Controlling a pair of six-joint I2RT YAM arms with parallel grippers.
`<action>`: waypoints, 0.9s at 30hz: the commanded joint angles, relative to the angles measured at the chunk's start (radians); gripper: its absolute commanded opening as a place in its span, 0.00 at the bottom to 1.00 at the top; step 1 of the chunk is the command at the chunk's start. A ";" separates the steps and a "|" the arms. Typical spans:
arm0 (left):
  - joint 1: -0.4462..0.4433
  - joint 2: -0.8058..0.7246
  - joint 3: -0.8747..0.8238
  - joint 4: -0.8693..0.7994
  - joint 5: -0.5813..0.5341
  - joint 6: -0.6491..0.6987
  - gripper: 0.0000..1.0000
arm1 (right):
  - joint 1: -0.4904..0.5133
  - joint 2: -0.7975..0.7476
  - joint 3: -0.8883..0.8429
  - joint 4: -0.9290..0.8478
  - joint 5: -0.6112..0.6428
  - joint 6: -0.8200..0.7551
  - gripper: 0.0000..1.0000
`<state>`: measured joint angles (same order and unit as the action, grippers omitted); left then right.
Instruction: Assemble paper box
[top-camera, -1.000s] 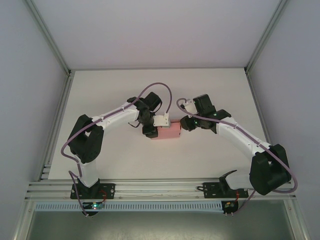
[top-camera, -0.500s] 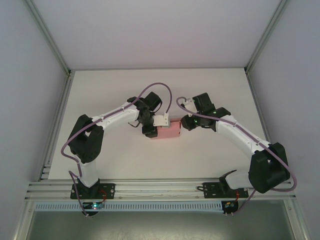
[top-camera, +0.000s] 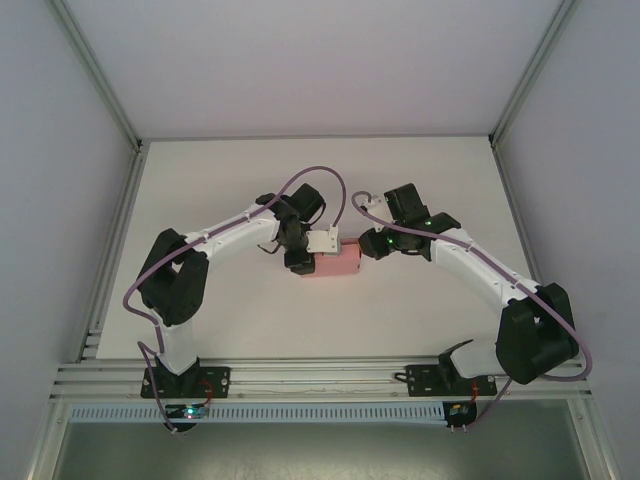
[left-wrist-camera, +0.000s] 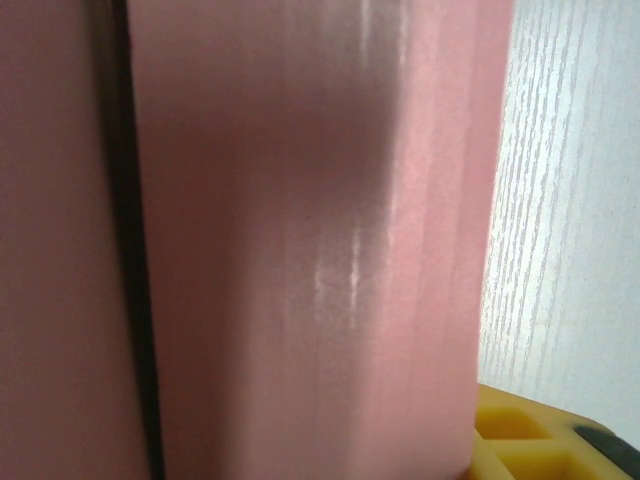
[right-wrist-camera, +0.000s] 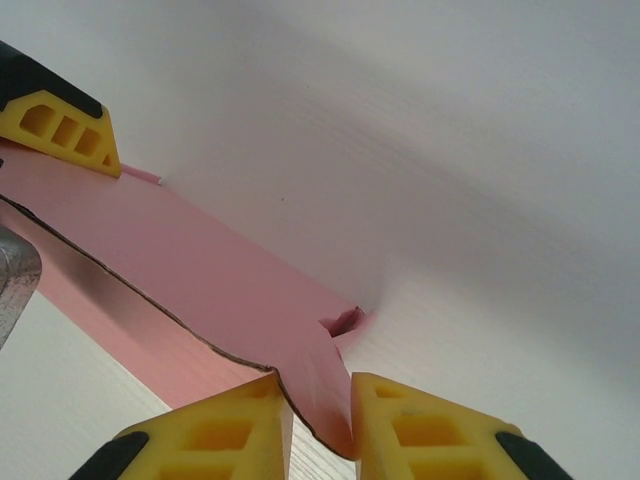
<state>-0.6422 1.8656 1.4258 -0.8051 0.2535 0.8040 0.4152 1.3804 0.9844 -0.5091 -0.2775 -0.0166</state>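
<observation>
From above, my left claw (top-camera: 306, 260) and right claw (top-camera: 366, 247) were too small for me to tell how their fingers stood. A white part of my left wrist covered the far left corner of the paper box (top-camera: 338, 265).

On my left wrist camera the box was a close blur, cut off at the top, left and bottom. One yellow pad (left-wrist-camera: 520, 440) was clipped by the bottom corner and the other was hidden, so I could not tell if I gripped.

On my right wrist camera my pads (right-wrist-camera: 430, 430) ran off the bottom edge with a flap between them, not yet pinched. The box ran off the left edge, beside a grey blur (right-wrist-camera: 12, 275) I could not name.
</observation>
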 joint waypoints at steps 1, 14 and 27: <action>-0.013 0.039 0.006 -0.066 -0.036 0.018 0.47 | 0.003 0.012 0.021 -0.024 0.002 0.008 0.15; -0.037 0.109 0.059 -0.103 -0.131 0.020 0.44 | -0.062 0.073 0.167 -0.085 -0.312 0.343 0.06; -0.038 0.133 0.071 -0.115 -0.118 0.039 0.44 | -0.157 0.167 0.228 -0.012 -0.654 0.602 0.03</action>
<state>-0.6659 1.9247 1.5082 -0.8333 0.1703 0.8078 0.2436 1.5612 1.1339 -0.6106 -0.7071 0.5159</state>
